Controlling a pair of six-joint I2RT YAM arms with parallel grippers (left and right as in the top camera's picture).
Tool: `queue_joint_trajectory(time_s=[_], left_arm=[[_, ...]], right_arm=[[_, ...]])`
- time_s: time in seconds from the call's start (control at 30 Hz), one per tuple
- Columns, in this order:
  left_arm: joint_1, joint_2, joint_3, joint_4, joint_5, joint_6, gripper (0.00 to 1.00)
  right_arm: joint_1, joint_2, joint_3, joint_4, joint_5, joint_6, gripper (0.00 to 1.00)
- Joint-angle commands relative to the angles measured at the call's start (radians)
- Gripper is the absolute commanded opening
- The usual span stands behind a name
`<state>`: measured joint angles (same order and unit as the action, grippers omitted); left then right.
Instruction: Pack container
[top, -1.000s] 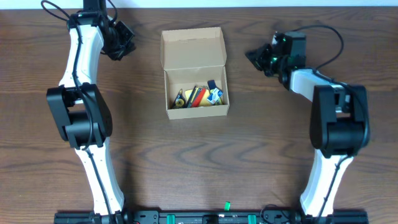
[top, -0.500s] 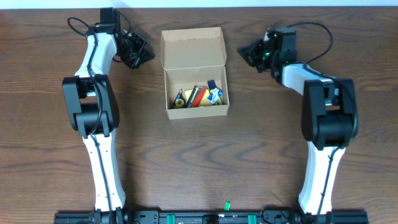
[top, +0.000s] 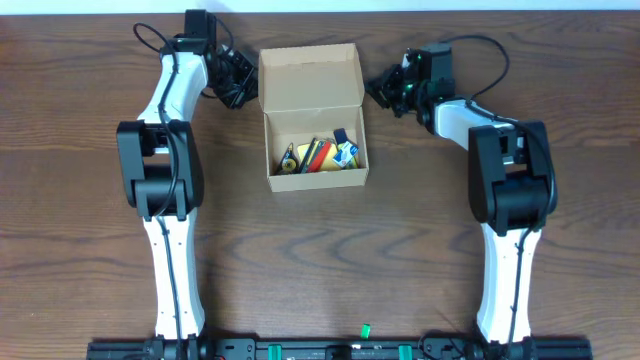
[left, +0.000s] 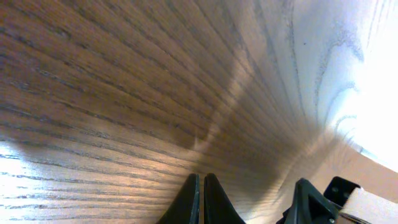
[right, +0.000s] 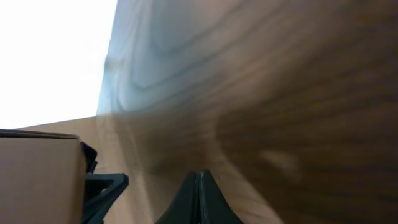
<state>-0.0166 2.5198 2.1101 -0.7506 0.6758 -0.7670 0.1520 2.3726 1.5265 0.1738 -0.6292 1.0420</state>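
Observation:
The container (top: 312, 178), a tan cardboard box, stands at the table's centre with its flap lid (top: 310, 78) laid open toward the back. Several small yellow, red, black and blue items (top: 318, 154) lie inside it. My left gripper (top: 246, 84) is shut and empty, right beside the lid's left edge. Its closed tips (left: 201, 181) hover over bare wood, with a pale cardboard corner (left: 374, 207) at lower right. My right gripper (top: 376, 89) is shut and empty beside the lid's right edge. Its tips (right: 200, 176) meet over the table, with the cardboard wall (right: 37, 180) at left.
The dark wooden table (top: 330, 260) stretches in front of the box. Both arms reach from the near edge up along the box's sides. A pale strip (top: 320, 5) marks the table's far edge just behind the grippers.
Both arms have swung inward over the last second, left gripper moving right and right gripper moving left, ending close against the open lid's two sides. Both stayed shut.

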Motion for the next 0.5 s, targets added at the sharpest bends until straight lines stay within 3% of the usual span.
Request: queue_joint_trajectory(time_s=[0.0, 0.47], left_arm=[[0.003, -0.005, 0.018, 0.001, 0.026, -0.012, 0.06], [0.002, -0.005, 0.018, 0.006, 0.165, -0.001, 0.05]], right_arm=[[0.020, 0.018, 0.030, -0.001, -0.007, 0.009, 0.01], [0.044, 0.018, 0.031, 0.032, -0.046, 0.003, 0.01]])
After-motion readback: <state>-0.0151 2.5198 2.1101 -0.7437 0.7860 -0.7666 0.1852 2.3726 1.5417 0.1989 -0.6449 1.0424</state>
